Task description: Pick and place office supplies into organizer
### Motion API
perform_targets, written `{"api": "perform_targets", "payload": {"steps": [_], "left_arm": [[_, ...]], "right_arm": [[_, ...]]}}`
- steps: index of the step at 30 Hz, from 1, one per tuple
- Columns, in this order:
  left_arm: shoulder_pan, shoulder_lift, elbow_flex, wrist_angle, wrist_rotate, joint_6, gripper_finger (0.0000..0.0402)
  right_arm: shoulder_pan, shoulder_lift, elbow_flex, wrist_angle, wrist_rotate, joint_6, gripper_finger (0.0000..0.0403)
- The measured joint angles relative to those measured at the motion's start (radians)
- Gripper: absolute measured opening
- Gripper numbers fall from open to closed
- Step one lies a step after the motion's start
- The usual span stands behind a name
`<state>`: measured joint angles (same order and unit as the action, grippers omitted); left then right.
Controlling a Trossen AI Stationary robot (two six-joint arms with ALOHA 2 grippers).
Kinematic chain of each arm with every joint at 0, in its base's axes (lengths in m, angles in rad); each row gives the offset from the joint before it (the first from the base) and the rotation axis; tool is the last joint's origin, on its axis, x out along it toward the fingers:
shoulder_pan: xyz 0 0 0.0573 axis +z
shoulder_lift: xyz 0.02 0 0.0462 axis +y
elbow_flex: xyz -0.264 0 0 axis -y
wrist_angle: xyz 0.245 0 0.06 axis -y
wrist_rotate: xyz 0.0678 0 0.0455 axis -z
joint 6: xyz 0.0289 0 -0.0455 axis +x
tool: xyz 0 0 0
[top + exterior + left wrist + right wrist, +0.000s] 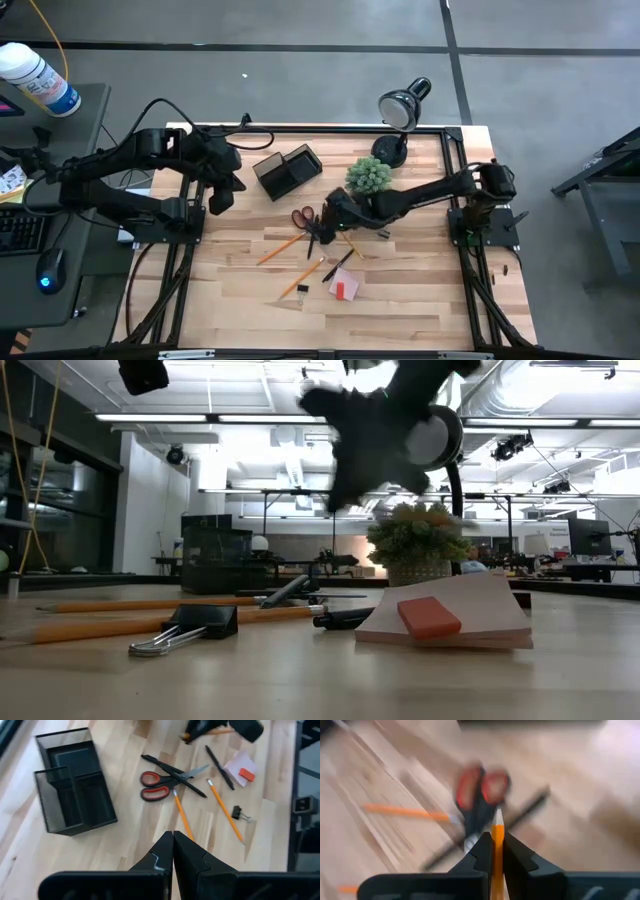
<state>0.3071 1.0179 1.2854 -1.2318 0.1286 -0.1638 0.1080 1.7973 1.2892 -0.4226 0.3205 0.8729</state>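
Observation:
My right gripper (322,222) hangs over the orange-handled scissors (305,217) at mid-table and is shut on an orange pencil (497,822). In the low view it is a dark blur high above the table (380,420). Two more pencils (280,248) (300,278), black pens (340,262), a binder clip (301,289) and the pink sticky-note pad (345,287) lie flat on the wood. The dark mesh organizer (287,170) stands toward the far side. My left gripper (222,195) waits, shut, left of the organizer. My right gripper pinches the orange pencil between its two fingers (482,847). The pencil lies along the fingers, and its pointed end (497,815) sticks out past the fingertips over the scissors (480,790). The pencil's rear part sticks out from the gripper on its near right side.
A green spiky plant (369,174) and a black desk lamp (400,110) stand at the far edge, right of the organizer, close to my right arm. Bare wood lies along the near edge (330,325) and the near left corner.

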Motion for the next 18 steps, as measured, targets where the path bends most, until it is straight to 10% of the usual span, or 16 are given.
{"api": "perform_targets", "payload": {"steps": [10, 18], "left_arm": [[-0.001, -0.076, 0.0, 0.005, 0.046, 0.011, 0.0001], [0.0, -0.166, 0.0, 0.152, 0.01, 0.054, 0.0001]], "right_arm": [[-0.099, 0.0, 0.338, 0.062, 0.3, -0.496, 0.0017], [-0.231, 0.009, 0.372, 0.429, 0.164, -0.617, 0.0017]]}}
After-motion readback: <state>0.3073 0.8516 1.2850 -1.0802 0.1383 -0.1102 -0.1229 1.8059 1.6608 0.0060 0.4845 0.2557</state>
